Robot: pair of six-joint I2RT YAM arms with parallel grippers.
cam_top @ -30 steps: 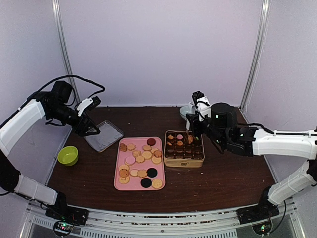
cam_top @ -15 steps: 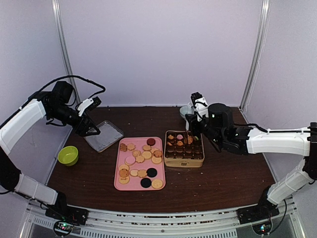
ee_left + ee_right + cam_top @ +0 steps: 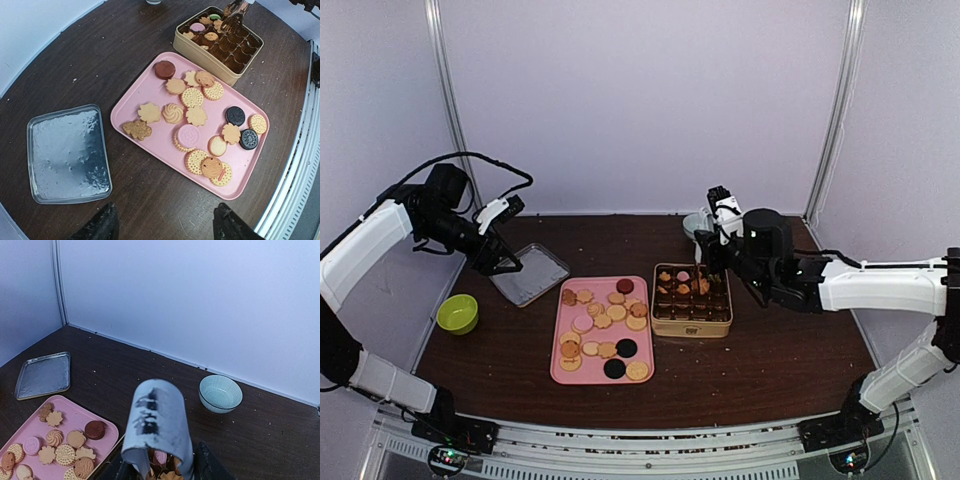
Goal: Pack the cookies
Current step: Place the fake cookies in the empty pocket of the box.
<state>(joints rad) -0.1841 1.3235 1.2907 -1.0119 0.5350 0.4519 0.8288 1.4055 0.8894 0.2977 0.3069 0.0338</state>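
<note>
One dark brown desk (image 3: pixel 770 370) carries everything, and the pink tray (image 3: pixel 560 318) lies near its middle, so I give all places from this tray. Two white and black arms come next in size: the left arm (image 3: pixel 365 250) bends in high, far to the left of the pink tray, and the right arm (image 3: pixel 880 285) stretches in from its right. Just to the right of the pink tray, beside its far half, stands the gold tin (image 3: pixel 690 328), open and divided into small square cells. To the left of the pink tray and a little farther back lies a flat metal tray (image 3: pixel 530 273), apart from it. The left pincer (image 3: pixel 505 266) hangs in the air to the far left of the pink tray, released, with nothing between its jaws. The right pincer (image 3: pixel 232 14) is low over the back cells of the tin, to the right of the pink tray's far corner; it is partly open, with a shiny metal tool between its jaws. A green bowl (image 3: pixel 457 313) sits well to the left of the pink tray, and a pale striped bowl (image 3: pixel 220 393) stands behind it to the right, near the back wall. Many cookies (image 3: pixel 196 116) lie loose on the pink tray, mostly tan, round or flower-shaped, with one pink, two black and one dark red. A few more fill the far cells of the tin, among them a pink one and a green one.
</note>
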